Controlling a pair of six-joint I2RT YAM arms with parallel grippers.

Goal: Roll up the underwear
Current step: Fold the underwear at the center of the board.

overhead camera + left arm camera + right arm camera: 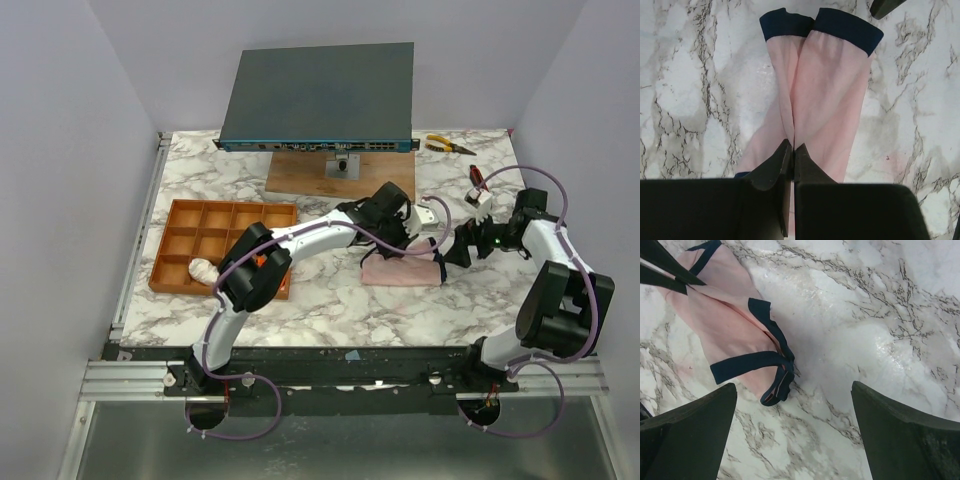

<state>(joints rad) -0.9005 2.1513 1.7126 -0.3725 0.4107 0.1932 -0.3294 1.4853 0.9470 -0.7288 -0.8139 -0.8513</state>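
A pale pink underwear point(400, 270) with dark navy edging lies on the marble table, right of centre. My left gripper point(398, 245) is on its far edge. In the left wrist view that gripper point(792, 147) is shut, pinching a raised fold of the pink underwear point(825, 90), whose navy bands point away. My right gripper point(450, 250) hovers just right of the garment. In the right wrist view it point(794, 387) is open wide with nothing between its fingers point(690, 430), and the underwear point(725, 325) lies at the upper left, its navy strap end close to the left finger.
An orange-brown compartment tray point(200, 215) sits at the left, with a cream rolled garment point(203, 268) in a near compartment. A dark flat device point(320, 95) on a wooden board point(340, 175) stands at the back. Yellow pliers point(447, 146) and a red-handled tool point(478, 180) lie at the back right.
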